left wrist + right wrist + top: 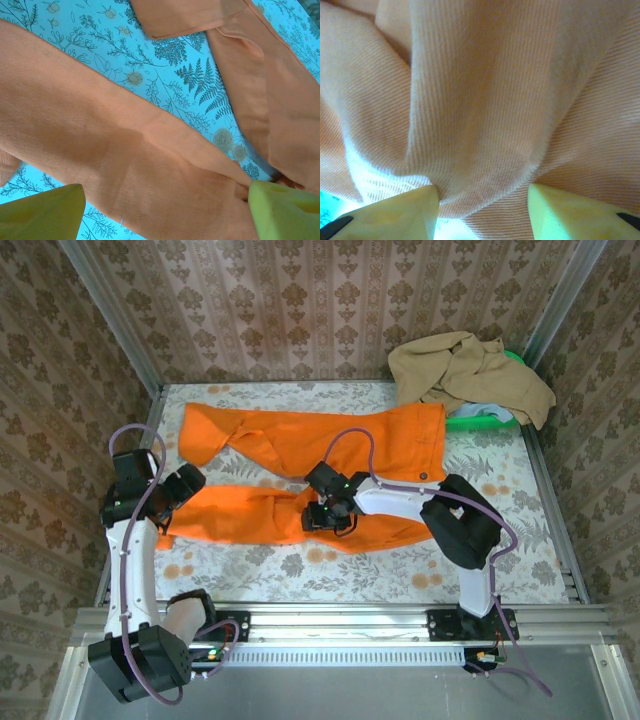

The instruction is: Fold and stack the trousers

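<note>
Trousers (280, 435) lie spread, left gripper (160, 212) wide above one leg, right gripper (482, 210) closing on a fold; tan garment (470, 370) drapes over green basket (468, 424).

The bright orange soft-fabric trousers (300, 440) lie across the middle of the flower-patterned tabletop (443, 574), waist toward the right edge and legs running left, one behind the other. My left claw (168, 520) is over the near leg's end at the left edge. My right claw (325, 518) is mid-table, with a fold of that leg between its fingers. A crumpled tan cloth garment (470, 375) lies on a green plastic basket (468, 423) in the far right corner.
</note>
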Available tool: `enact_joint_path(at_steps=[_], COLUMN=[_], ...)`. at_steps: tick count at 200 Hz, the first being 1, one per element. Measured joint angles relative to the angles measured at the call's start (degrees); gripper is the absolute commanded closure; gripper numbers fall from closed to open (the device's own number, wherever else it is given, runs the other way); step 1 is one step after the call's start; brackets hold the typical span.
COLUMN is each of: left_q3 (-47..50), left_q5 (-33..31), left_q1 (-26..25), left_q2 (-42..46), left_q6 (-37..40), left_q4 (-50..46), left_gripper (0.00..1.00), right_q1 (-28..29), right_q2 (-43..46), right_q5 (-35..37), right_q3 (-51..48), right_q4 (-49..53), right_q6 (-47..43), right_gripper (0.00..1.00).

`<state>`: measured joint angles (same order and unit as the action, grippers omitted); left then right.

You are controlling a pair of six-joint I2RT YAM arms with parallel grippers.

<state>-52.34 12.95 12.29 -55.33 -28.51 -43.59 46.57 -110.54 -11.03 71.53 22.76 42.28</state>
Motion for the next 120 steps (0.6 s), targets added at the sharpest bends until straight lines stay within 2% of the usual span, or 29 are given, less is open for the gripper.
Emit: enact_joint_path(at_steps=[7, 26, 47, 96, 120], left_q3=[0.0, 0.1, 0.1, 0.1, 0.1], left_q5=[0.2, 0.4, 0.6, 0.6, 0.6], left_q1=[0.0, -0.3, -0.5, -1.0, -1.7], left_q2=[0.0, 0.0, -0.1, -0.1, -0.2], left_q6=[0.0, -0.3, -0.3, -0.2, -0.2], left_q4=[0.1, 0.6, 0.7, 0.6, 0.6], left_gripper=[0.15, 0.16, 0.16, 0.16, 0.16], right_q1=[-0.4, -0.9, -0.7, -0.2, -0.9], right_q2=[-0.1, -1.2, -1.9, 2.6, 3.7], right_q5=[-0.3, -1.5, -1.5, -3.7, -5.9], right_q3=[0.0, 0.6, 2.3, 4.0, 10.7], right_q4=[-0.4, -1.4, -1.3, -0.8, 0.7], right_q6=[0.2, 0.3, 0.2, 0.0, -0.1], right_gripper=[0.60, 0.84, 0.98, 1.00, 1.00])
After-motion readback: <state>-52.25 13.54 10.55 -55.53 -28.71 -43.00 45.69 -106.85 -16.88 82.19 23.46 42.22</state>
